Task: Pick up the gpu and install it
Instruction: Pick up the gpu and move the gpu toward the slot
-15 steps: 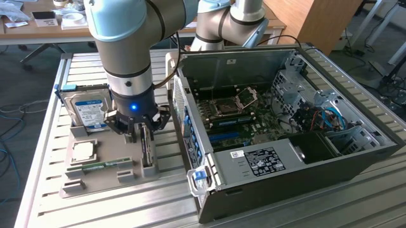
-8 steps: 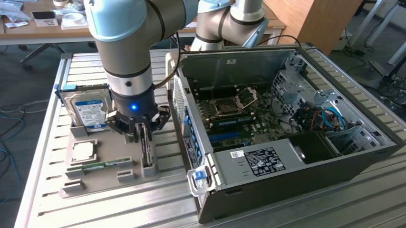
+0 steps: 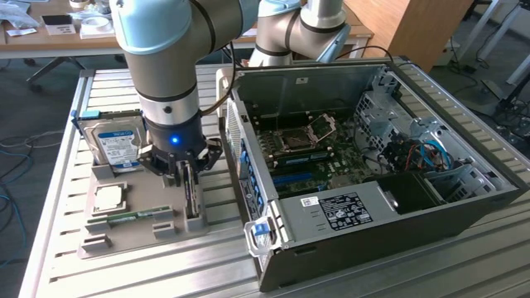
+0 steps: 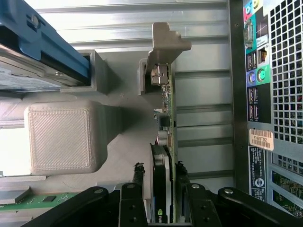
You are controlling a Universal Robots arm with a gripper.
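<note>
The gpu (image 3: 192, 194) stands on edge in a slot of the grey holder (image 3: 133, 239), just beside the computer case on the exterior view's left. In the wrist view the gpu (image 4: 164, 137) shows its thin green board edge, its black fan housing and its silver end bracket (image 4: 165, 45). My gripper (image 3: 187, 177) is lowered straight over the card. Its two black fingers (image 4: 138, 182) stand on either side of the card and do not press against it yet, so my gripper (image 4: 160, 175) is still open around the gpu. The card still sits in its slot.
The open computer case (image 3: 463, 205) lies on its side at the exterior view's right, motherboard (image 3: 323, 155) facing up. The holder also carries a silver hard drive (image 3: 116, 146), a processor (image 3: 109, 198) and a green memory stick (image 3: 133, 217). The case's rear port panel (image 4: 258, 80) is close to the card.
</note>
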